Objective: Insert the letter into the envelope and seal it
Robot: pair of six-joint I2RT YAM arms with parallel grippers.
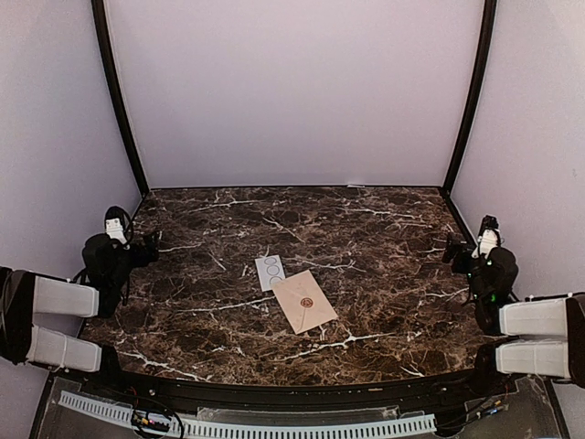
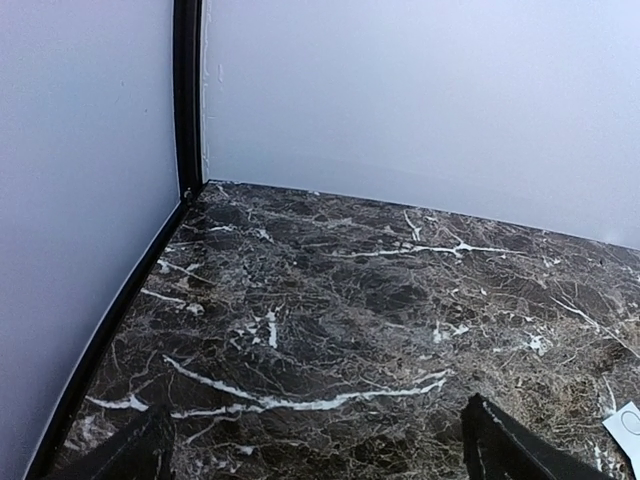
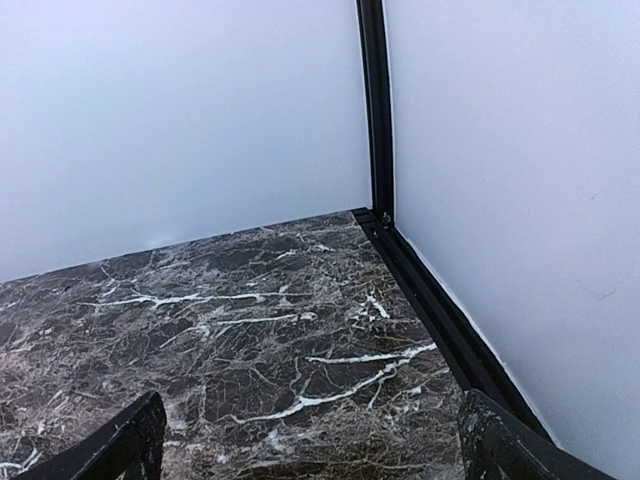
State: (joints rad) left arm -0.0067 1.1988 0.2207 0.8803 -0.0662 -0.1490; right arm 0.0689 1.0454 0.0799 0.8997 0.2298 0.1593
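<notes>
**Confirming the seal while both arms stand clear**

The envelope (image 1: 304,302) lies flat near the middle of the marble tabletop (image 1: 393,238). It is closed, its folds meeting under a small round reddish seal (image 1: 308,301) at its centre. The letter shows in no view. Since the envelope is shut and no loose cream sheet lies around it, the letter is probably inside, though that cannot be seen. A white card printed with circles (image 1: 270,272) sits at the envelope's far-left corner; whether the two touch cannot be told from the overhead view.

The left gripper (image 2: 315,460) hangs well to the left of the envelope and the right gripper (image 3: 310,450) well to its right. Each one's wrist camera looks away from the envelope toward a back corner of the enclosure. In both wrist views the two dark fingertips sit at opposite bottom corners with bare marble between them, so both pincers are spread wide and hold nothing.

The task looks essentially complete, so the step in hand is a final check rather than another grasp. To do it well, both arms should stay away from the envelope so that no finger drags it or lifts the closure. If the seal proves loose, one closed fingertip should press straight down on the seal, while the other gripper pins the envelope's near edge against sliding. A sideways rub could peel the seal or push the envelope onto the card.
</notes>
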